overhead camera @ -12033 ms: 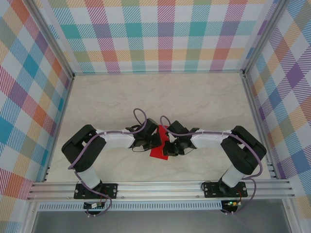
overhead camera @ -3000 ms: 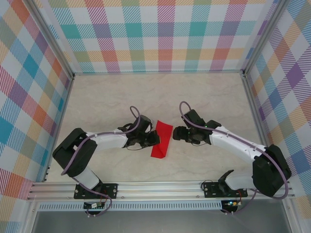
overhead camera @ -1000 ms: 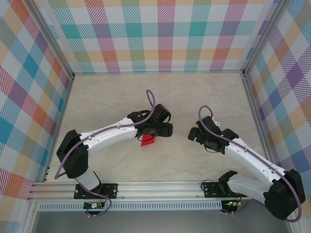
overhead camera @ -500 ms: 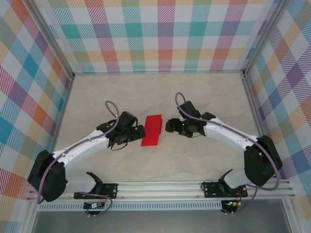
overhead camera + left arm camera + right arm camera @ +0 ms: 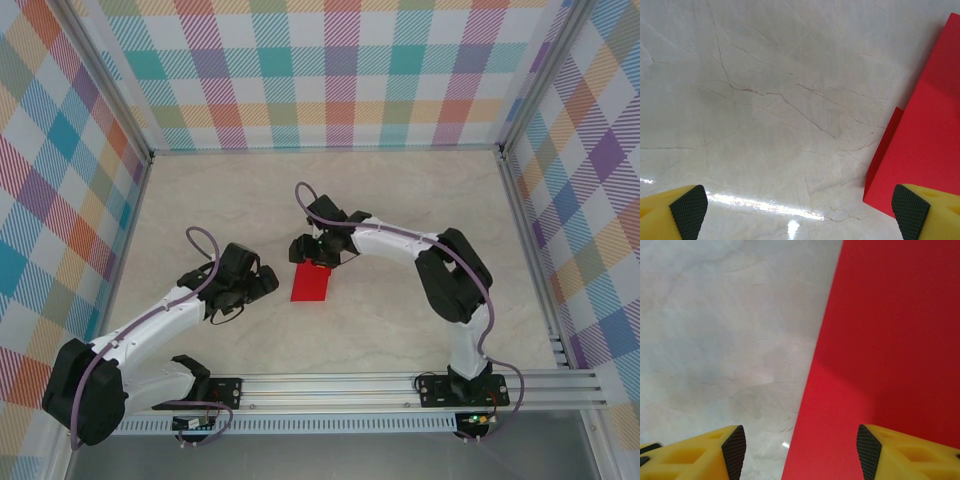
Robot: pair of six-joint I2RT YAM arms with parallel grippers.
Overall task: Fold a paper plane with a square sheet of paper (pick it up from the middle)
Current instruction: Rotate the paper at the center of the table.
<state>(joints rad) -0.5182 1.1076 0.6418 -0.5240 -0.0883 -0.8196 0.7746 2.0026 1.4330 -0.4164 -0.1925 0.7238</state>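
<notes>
The square sheet of paper (image 5: 312,284) is bright red and lies flat on the table, folded into a narrow layered strip. My right gripper (image 5: 311,254) hangs over the strip's far end. In the right wrist view its jaws (image 5: 801,445) stand open, and the paper's (image 5: 890,340) left edge runs between them. My left gripper (image 5: 266,284) sits just left of the strip, apart from it. It is wide open (image 5: 799,207), with its right fingertip (image 5: 910,212) above the paper's (image 5: 927,145) near corner. The paper plane is out of view.
The pale marble tabletop (image 5: 420,200) is boxed in by checked walls (image 5: 330,70) at the back and both sides. An aluminium rail (image 5: 330,388) with both arm bases runs along the near edge. The right arm's elbow (image 5: 455,265) reaches across the centre right.
My right gripper has swung left over the strip's far end and its jaws have widened. My left gripper has drawn back down-left and opened wide. The paper stays put.
</notes>
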